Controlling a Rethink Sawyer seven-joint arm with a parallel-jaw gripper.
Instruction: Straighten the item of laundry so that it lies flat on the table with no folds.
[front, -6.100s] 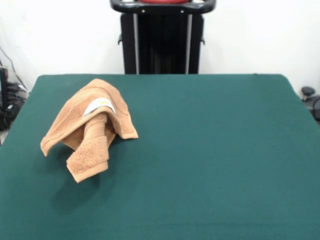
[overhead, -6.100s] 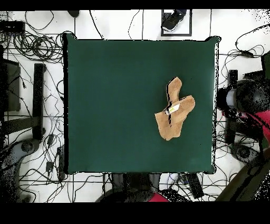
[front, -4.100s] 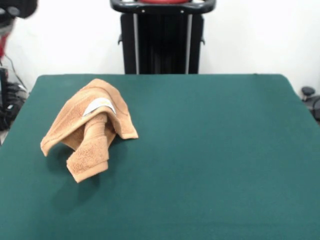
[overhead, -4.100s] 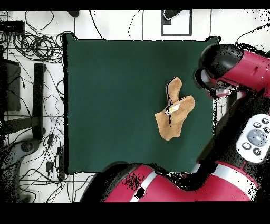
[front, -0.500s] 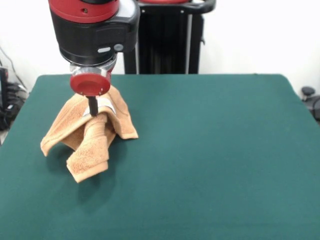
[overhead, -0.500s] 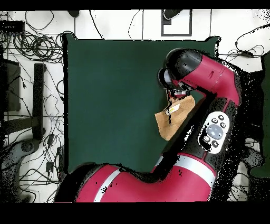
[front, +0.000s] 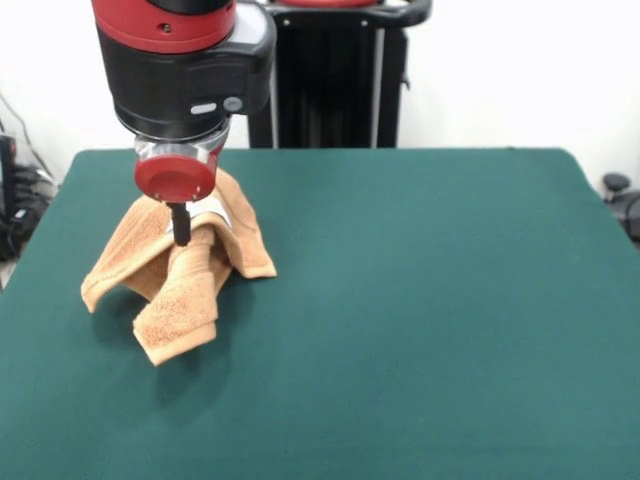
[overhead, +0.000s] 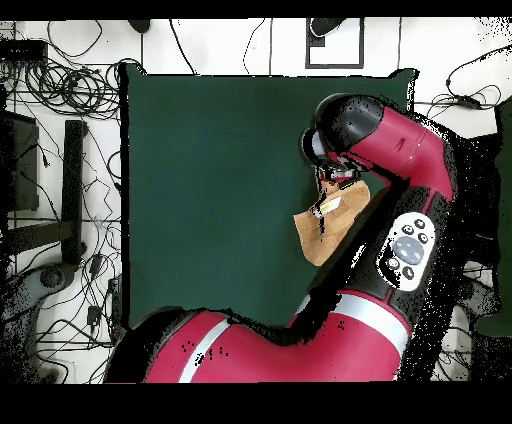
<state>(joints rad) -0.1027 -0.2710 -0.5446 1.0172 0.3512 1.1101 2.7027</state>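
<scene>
The towel (front: 175, 270) lies crumpled in a peaked heap at the left of the tabletop (front: 420, 300) in the front view, toward the far side. The hand (front: 181, 228) hangs directly over the heap's peak, beside the white label; whether it is open cannot be told. The bunched fold runs forward from there.

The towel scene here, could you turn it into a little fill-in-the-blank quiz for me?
1. The towel lies ____, not flat.
2. The table is covered in dark ____ cloth.
3. The gripper hangs right ____ the towel.
4. The arm is red and ____.

Missing words: crumpled; green; above; black.
</scene>
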